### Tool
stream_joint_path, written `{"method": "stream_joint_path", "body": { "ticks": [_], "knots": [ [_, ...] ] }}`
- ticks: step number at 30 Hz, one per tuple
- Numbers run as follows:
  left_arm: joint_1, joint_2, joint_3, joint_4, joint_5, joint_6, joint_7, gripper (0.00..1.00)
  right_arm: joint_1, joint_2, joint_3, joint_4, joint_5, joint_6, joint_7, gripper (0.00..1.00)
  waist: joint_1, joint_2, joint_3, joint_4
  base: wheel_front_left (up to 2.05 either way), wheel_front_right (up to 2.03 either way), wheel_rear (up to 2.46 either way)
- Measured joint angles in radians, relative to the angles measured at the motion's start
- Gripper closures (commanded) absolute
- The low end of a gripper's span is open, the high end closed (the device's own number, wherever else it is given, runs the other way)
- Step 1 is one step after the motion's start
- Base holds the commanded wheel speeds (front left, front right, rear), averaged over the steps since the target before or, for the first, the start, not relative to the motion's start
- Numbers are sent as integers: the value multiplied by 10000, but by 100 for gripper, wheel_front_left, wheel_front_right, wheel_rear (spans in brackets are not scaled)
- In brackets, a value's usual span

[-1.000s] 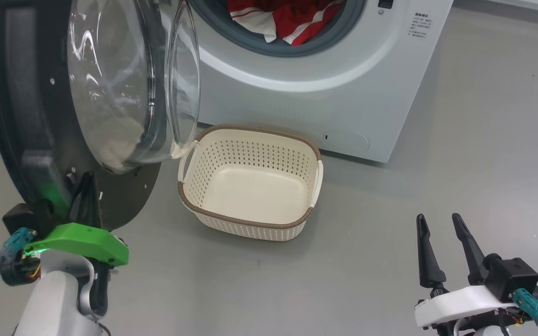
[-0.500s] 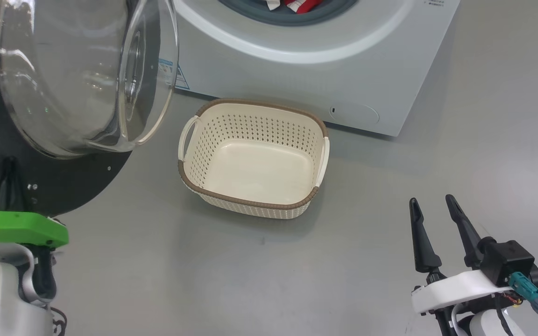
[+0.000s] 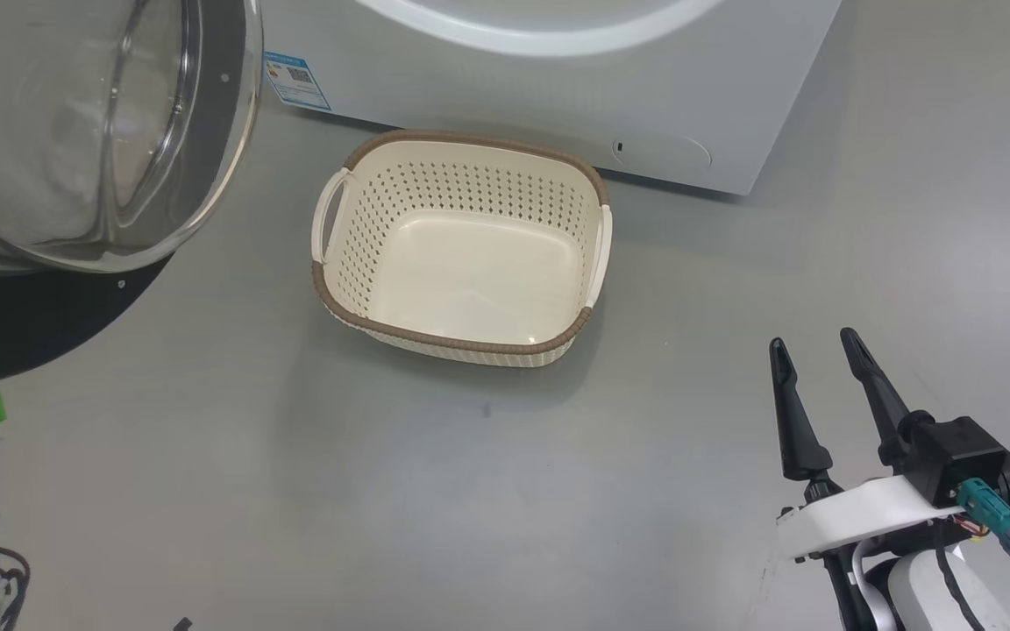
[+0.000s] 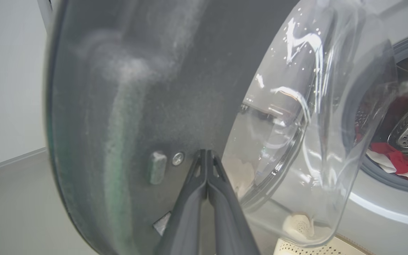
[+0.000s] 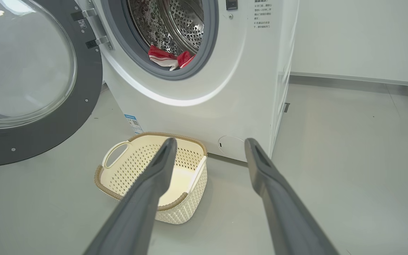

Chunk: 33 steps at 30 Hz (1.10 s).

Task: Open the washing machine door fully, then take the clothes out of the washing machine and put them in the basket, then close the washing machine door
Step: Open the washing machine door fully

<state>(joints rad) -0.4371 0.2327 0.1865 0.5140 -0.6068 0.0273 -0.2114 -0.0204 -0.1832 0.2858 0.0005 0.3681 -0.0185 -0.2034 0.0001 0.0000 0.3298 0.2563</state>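
Head view: the cream perforated plastic basket [image 3: 461, 343] is sitting empty near the white washing machine [image 3: 558, 79]; the right hand [image 3: 812, 340] is hovering spread, empty.

Left wrist view: the left hand [image 4: 205, 157], closed tight, seems to be touching the round glossy black door [image 4: 136, 88].

Right wrist view: the red-and-white fabric clothes [image 5: 168, 58] are lying at the drum's lip, looking soft, light and limp; a bunched fold is likely offering the best pinch.

The head camera has tipped down, so the big white front-loading washing machine [image 3: 558, 79] sits higher in frame. The large round glossy black door with clear glass porthole [image 3: 75, 149] has seemingly swung wider, its glass no longer overlapping the left handle of the cream perforated plastic basket [image 3: 461, 343].
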Motion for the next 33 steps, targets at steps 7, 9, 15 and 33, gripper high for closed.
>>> {"method": "stream_joint_path", "body": {
  "ticks": [7,9,15,33],
  "knots": [
    [-263,537,380,347,-123,27,-10,100,-167,-59,69,-67,-69,19,134,0,0,0,424,-131,0,0,0],
    [-333,686,418,445,-142,27,-10,100,-210,-63,79,-92,-102,71,136,0,0,0,541,-167,0,0,0],
    [-558,828,424,759,-171,-31,-10,100,-347,-92,59,-88,-102,71,192,0,1,0,808,-255,0,0,0],
    [-578,278,-581,1250,433,-543,-288,100,-545,105,-194,512,79,86,-61,0,0,0,-18,-198,0,0,0]
  ]
}}
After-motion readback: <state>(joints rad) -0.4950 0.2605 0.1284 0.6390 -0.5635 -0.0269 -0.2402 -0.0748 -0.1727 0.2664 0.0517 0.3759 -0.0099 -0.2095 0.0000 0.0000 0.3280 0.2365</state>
